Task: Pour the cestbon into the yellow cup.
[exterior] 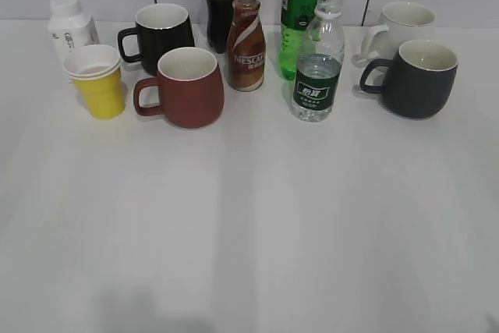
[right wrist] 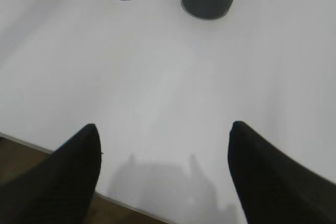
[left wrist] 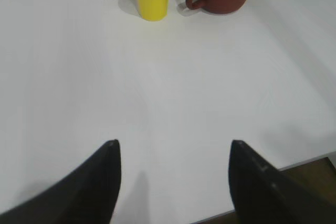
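Table (exterior: 249, 232): white, with a pale grey wall behind the row of drinks and mugs.
Left hand (left wrist: 173, 182): fingers spread apart, holding nothing, high over the near edge of the table.
Right hand (right wrist: 163, 174): fingers likewise spread wide and empty, above the near edge.
Yellow cup (exterior: 97, 81): upright, far ahead of the left hand and a little to its left; a white cup is nested inside it.
Cestbon (exterior: 318, 64): upright, uncapped, partly filled (water up to about the label), far ahead of the right hand and to its left.
Dark red mug (exterior: 185, 87): just right of the yellow cup, handle toward it.
Dark grey mug (exterior: 417, 78): right of the cestbon, straight ahead of the right hand.
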You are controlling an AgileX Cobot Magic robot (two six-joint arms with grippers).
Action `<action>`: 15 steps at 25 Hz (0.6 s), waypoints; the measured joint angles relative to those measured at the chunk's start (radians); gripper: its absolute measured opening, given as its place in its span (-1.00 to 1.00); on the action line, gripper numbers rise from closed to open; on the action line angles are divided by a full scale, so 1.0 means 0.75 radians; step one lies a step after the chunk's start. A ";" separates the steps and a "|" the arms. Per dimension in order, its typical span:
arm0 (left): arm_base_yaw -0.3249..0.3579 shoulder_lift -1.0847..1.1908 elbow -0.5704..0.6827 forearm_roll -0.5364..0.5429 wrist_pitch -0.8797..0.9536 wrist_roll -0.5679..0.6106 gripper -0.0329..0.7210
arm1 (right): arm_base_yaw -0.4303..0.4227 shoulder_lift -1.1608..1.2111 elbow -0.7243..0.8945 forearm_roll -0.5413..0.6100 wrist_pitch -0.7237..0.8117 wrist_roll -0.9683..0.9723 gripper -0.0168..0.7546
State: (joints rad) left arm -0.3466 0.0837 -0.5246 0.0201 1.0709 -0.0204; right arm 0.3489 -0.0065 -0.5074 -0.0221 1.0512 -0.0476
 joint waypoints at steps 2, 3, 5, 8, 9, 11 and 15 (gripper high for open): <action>0.000 0.000 0.000 0.000 0.000 0.000 0.38 | 0.000 0.000 0.001 0.000 -0.004 0.000 0.51; 0.000 0.000 0.000 0.000 0.000 0.000 0.37 | 0.000 0.000 0.002 0.000 -0.005 0.000 0.51; 0.000 0.000 0.000 0.000 0.000 0.000 0.37 | 0.000 0.000 0.002 0.000 -0.006 0.000 0.51; 0.000 0.000 0.000 0.000 0.000 0.000 0.37 | 0.000 0.000 0.002 0.001 -0.009 0.001 0.51; 0.000 0.000 0.000 0.000 0.000 0.000 0.37 | 0.000 0.000 0.002 0.001 -0.010 0.001 0.51; 0.015 0.000 0.000 0.000 -0.001 0.000 0.37 | -0.014 0.001 0.002 0.001 -0.010 0.001 0.51; 0.163 0.000 0.000 -0.001 -0.001 0.000 0.37 | -0.213 0.012 0.002 0.004 -0.010 0.003 0.51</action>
State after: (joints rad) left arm -0.2240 0.0837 -0.5246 0.0191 1.0701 -0.0204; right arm 0.1889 0.0026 -0.5062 -0.0188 1.0437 -0.0454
